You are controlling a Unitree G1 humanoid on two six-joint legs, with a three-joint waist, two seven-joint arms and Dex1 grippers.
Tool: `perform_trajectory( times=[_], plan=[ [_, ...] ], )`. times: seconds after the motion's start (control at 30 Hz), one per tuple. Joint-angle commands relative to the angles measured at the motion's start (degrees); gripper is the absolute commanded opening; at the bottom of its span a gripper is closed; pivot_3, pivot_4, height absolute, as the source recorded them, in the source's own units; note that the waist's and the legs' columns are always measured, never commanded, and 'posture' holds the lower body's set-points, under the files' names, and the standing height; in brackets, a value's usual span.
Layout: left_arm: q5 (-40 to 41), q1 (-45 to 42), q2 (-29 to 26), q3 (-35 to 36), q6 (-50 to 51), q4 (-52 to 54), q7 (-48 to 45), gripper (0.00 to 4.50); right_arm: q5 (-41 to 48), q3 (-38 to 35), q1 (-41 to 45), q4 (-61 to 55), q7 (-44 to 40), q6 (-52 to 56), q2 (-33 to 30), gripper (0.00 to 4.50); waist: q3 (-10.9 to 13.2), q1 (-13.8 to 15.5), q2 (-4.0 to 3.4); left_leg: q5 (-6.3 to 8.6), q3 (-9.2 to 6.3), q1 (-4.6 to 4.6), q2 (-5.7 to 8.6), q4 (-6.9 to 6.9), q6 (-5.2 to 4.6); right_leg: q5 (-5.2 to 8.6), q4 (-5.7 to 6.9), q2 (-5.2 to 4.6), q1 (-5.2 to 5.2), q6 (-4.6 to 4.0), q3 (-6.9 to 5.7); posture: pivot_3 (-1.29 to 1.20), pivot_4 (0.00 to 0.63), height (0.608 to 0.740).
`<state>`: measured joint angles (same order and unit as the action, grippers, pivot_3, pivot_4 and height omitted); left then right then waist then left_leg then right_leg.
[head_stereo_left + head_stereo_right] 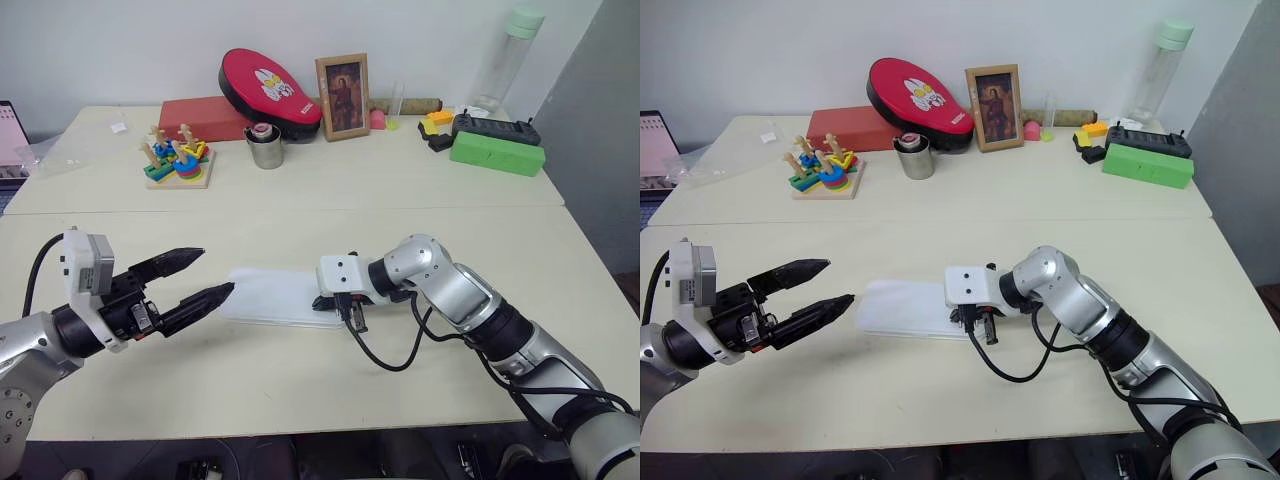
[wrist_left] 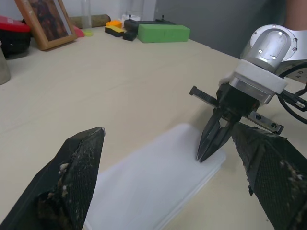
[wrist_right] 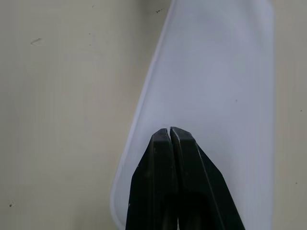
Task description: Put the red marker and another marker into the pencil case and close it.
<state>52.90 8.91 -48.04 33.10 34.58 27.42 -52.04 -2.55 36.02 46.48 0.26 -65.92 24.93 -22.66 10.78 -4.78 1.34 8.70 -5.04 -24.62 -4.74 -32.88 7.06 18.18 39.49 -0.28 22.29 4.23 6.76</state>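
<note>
Here the right gripper [image 2: 205, 154], fingers pinched together, presses the flat white plastic pencil case [image 1: 275, 297]; pushing off-centre could skid it toward the wide-open left gripper [image 1: 204, 274].

Left hand [image 1: 195, 276] hovers level with fingers spread; right hand [image 2: 207, 152] points down, fingers pressed together.

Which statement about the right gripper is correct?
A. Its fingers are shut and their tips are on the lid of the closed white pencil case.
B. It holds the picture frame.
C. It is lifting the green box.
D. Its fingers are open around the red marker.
A: the right gripper has its fingers pressed together, tips down on the flat closed lid of the pencil case, near its end.
</note>
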Motion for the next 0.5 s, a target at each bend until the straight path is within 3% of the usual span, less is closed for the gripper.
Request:
perform_trajectory(
  times=[0.03, 0.17, 0.3, 0.5],
  plan=[
    [-0.59, -1.36, -0.99, 0.34, -0.03, 0.20, 0.75, 4.50, 0.63, -2.04, -0.02, 1.63, -0.09, 1.34, 0.10, 0.04, 0.00, 0.00, 0.00, 0.00, 0.00, 0.00, 0.00, -0.01, 0.00, 0.00, 0.00, 0.00, 0.00, 0.01, 0.00, 0.00, 0.150, 0.740],
    [-2.32, -5.71, 0.41, -0.93, 0.92, -2.91, 6.80, 4.50, 8.09, -10.31, 0.26, 0.28, 0.14, 5.19, 1.91, 0.04, 0.00, 0.13, 0.00, 0.00, -0.01, 0.00, 0.00, -0.04, 0.00, -0.02, 0.02, 0.00, -0.01, 0.03, 0.00, 0.00, 0.150, 0.740],
    [-11.68, -10.71, 1.62, -3.97, -0.96, -11.69, 15.21, 4.50, 12.88, -20.66, 1.06, 3.44, 4.41, 9.14, 1.43, 0.78, -0.01, 0.18, 0.02, 0.00, -0.02, -0.02, 0.02, -0.04, 0.00, -0.04, 0.00, 0.00, -0.03, 0.02, 0.00, 0.00, 0.150, 0.740],
    [-20.27, -13.87, 1.45, -7.13, -6.72, -21.21, 15.45, 4.50, 14.29, -29.96, -1.08, 8.57, 8.93, 7.97, -2.97, 2.08, 0.00, 0.15, 0.01, 0.00, 0.00, -0.05, 0.02, 0.01, 0.00, -0.05, -0.06, 0.00, 0.00, 0.00, 0.01, 0.00, 0.150, 0.740]
  ],
)
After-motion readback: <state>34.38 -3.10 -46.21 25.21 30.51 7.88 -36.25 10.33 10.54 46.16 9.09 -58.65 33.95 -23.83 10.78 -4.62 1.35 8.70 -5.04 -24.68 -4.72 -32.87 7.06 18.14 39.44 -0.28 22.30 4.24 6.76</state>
